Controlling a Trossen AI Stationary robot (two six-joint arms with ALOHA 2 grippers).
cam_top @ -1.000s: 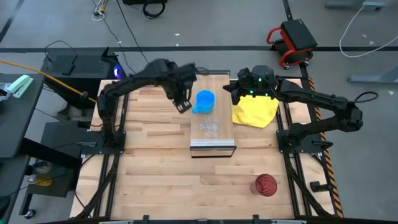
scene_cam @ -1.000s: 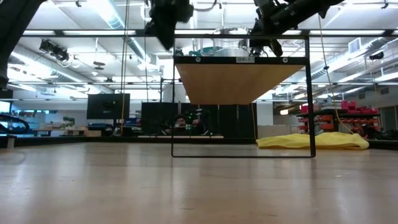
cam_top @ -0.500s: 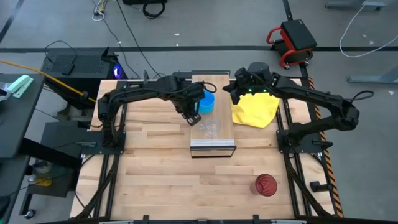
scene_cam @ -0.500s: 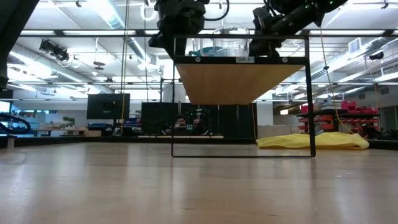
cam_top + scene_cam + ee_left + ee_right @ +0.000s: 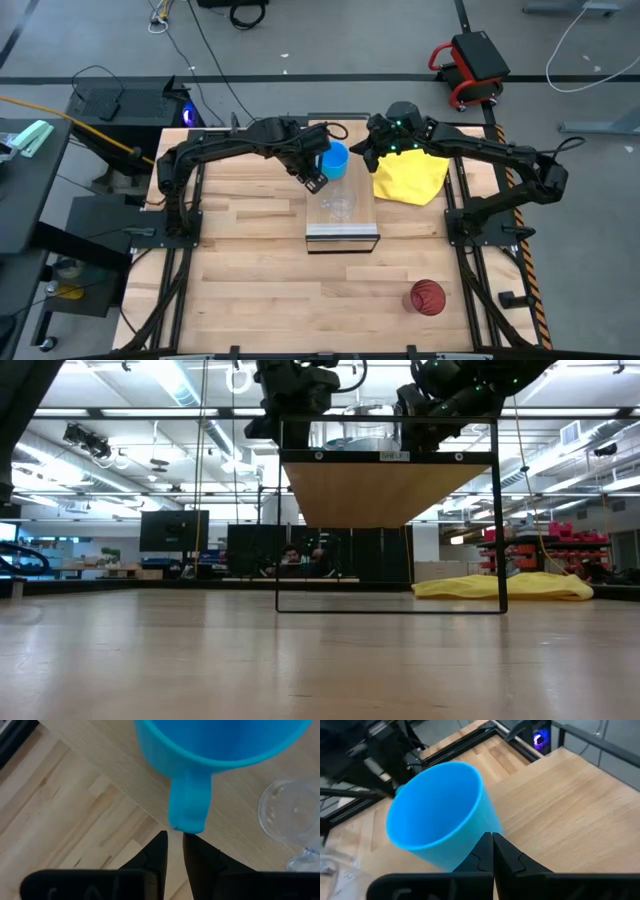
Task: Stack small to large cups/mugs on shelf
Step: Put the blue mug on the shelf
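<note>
a: where's the blue mug right now?

b: standing upright on the shelf, toward the far end of the board, its handle sticking out toward the left arm's side. the clear glass cup stands on the same board toward the near end, apart from the mug.

a: and the left tool?

b: it sits at the shelf's left edge, just beside the mug's handle. in the left wrist view its two dark fingers are nearly together, only a thin gap between them, with the handle tip right in front of them. they hold nothing.

a: what about the right tool?

b: it's on the other side of the mug, over the far right part of the shelf. in the right wrist view its fingertips are pressed together, pointing at the mug's wall, and empty.

a: the third cup?

b: the dark red tumbler stands on the tabletop near the front right corner, well apart from the shelf. a yellow cloth lies on the tabletop just right of the shelf, under the right arm.

a: anything from the low view?

b: both arms show dark above the shelf's wooden underside.
</note>
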